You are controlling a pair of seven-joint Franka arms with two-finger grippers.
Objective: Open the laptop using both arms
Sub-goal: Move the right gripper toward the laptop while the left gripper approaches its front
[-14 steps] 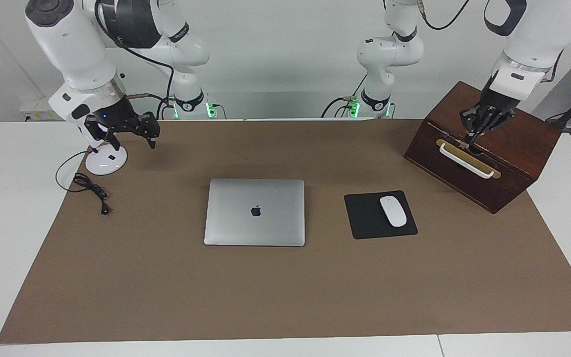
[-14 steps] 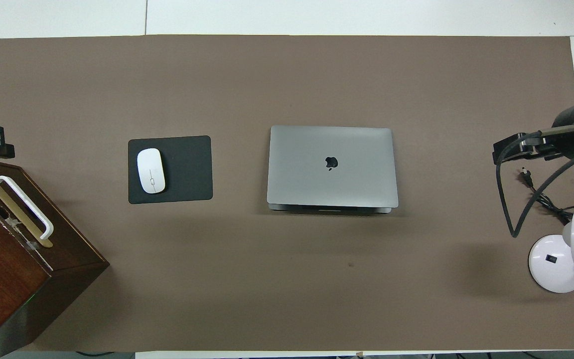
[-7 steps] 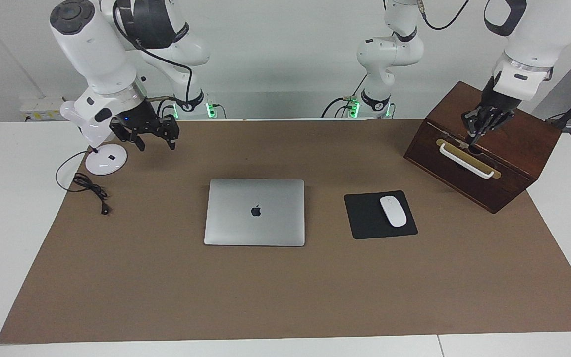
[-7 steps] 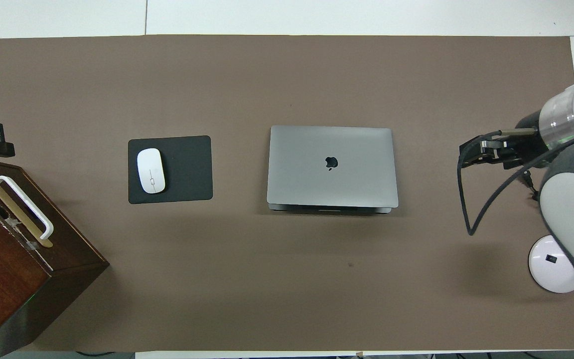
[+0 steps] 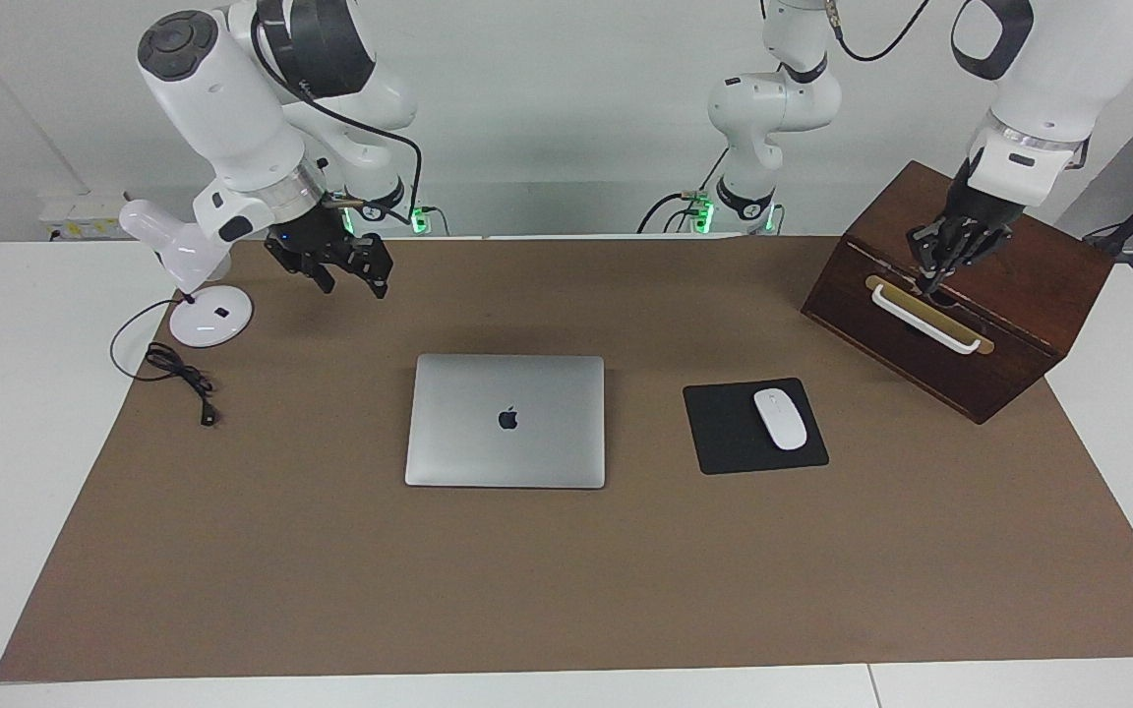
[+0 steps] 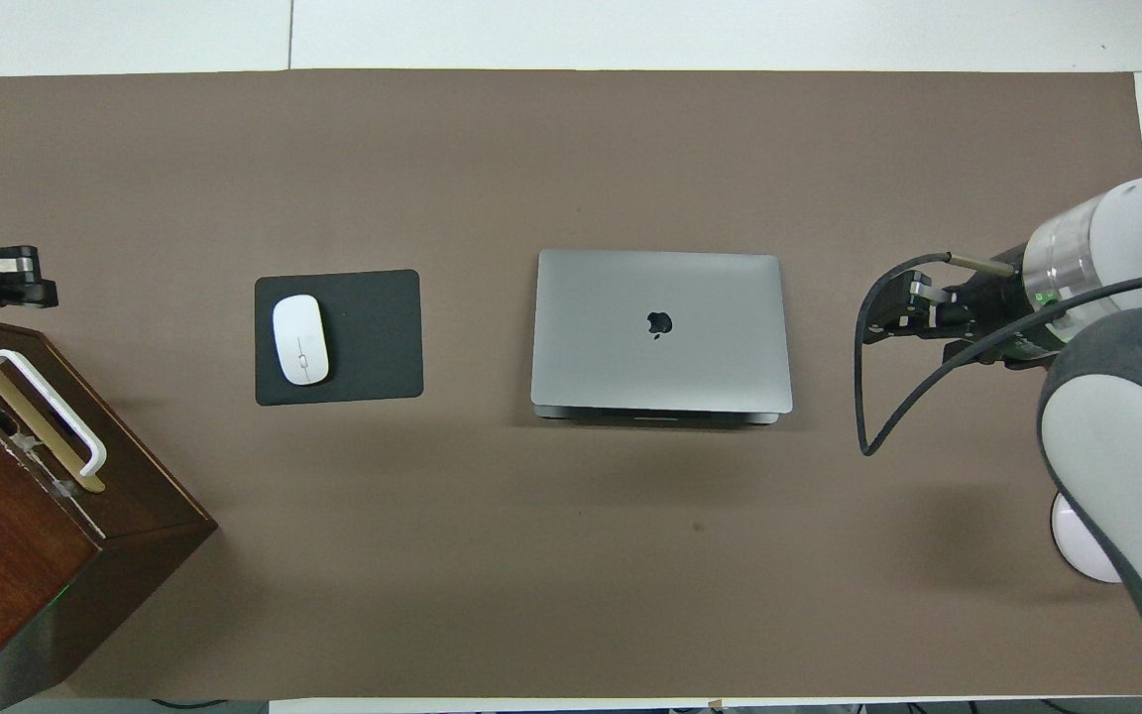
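Observation:
The laptop [image 5: 506, 421] lies closed and flat in the middle of the brown mat, silver lid up with the dark apple logo; it also shows in the overhead view [image 6: 660, 327]. My right gripper [image 5: 352, 278] hangs open and empty in the air over bare mat, between the desk lamp and the laptop, apart from the laptop; the overhead view shows it [image 6: 890, 317] beside the laptop toward the right arm's end. My left gripper [image 5: 930, 280] points down over the wooden box near its white handle [image 5: 924, 319], well away from the laptop.
A black mouse pad [image 5: 724, 438] with a white mouse [image 5: 780, 419] lies beside the laptop toward the left arm's end. A brown wooden box [image 5: 1019, 285] stands at that end. A white desk lamp [image 5: 203, 315] and its black cable [image 5: 178, 374] are at the right arm's end.
My right gripper has moved from near the lamp toward the laptop, staying open. My left gripper has hardly moved over the box. The laptop has not moved.

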